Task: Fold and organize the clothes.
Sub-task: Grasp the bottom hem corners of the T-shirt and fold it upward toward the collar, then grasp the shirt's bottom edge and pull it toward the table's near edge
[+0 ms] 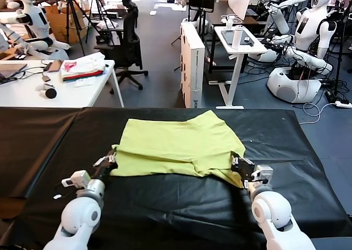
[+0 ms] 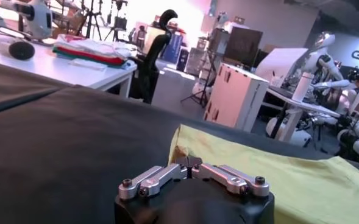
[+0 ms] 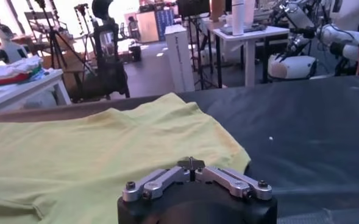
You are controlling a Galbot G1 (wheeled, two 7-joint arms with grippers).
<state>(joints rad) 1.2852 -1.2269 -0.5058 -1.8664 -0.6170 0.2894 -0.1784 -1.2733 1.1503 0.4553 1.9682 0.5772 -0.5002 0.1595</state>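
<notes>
A black cloth-covered table (image 1: 308, 151) is filling the foreground, with grey lab floor, a black office chair (image 1: 127, 35), white desks and other white robots lying beyond its far edge. The lime T-shirt (image 1: 176, 145) is lying partly folded near the table's centre. The left gripper (image 1: 110, 161) is sitting clenched on the shirt's near-left edge; the right gripper (image 1: 243, 167) is opening at its near-right corner. A white, pink and red cloth pile (image 1: 82, 67) is resting on the desk behind.
</notes>
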